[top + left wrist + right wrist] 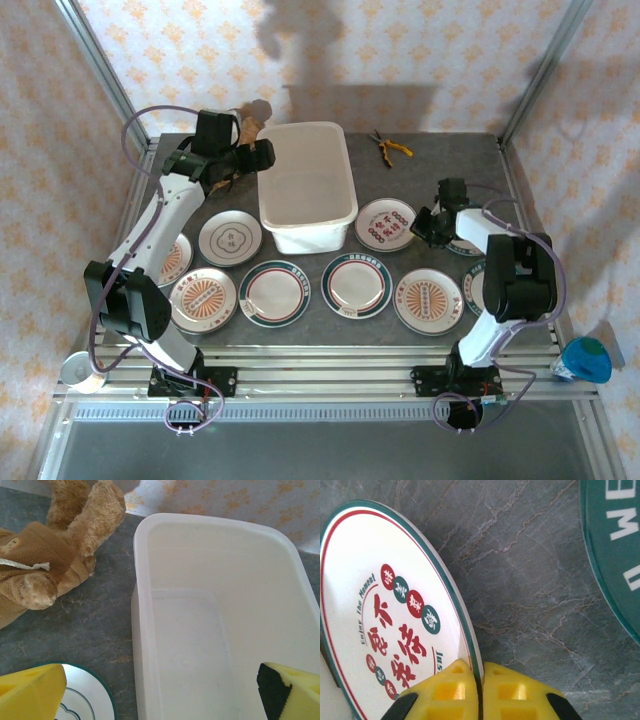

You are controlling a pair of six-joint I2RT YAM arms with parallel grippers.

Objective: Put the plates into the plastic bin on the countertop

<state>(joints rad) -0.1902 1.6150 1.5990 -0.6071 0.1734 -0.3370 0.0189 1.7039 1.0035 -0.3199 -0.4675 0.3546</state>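
One red-lettered plate (386, 224) pinched at its rim

The right gripper (477, 687) has its yellow fingers (445, 692) closed on the red-lettered plate, which sits on the countertop (440, 170) at 4 o'clock of the plastic bin (306, 185). The left gripper (160, 692) hovers spread wide over the bin's 10 o'clock corner. Other plates (274, 293) ring the bin from 8 to 4 o'clock.

The large white rectangular plastic bin (307, 185) stands back-centre on the dark grey stone-look surface (440, 165). A brown plush toy (255, 118) lies by its back left corner, yellow-handled pliers (390, 148) off to its right. Before it and beside it lie small round white plates (275, 292).
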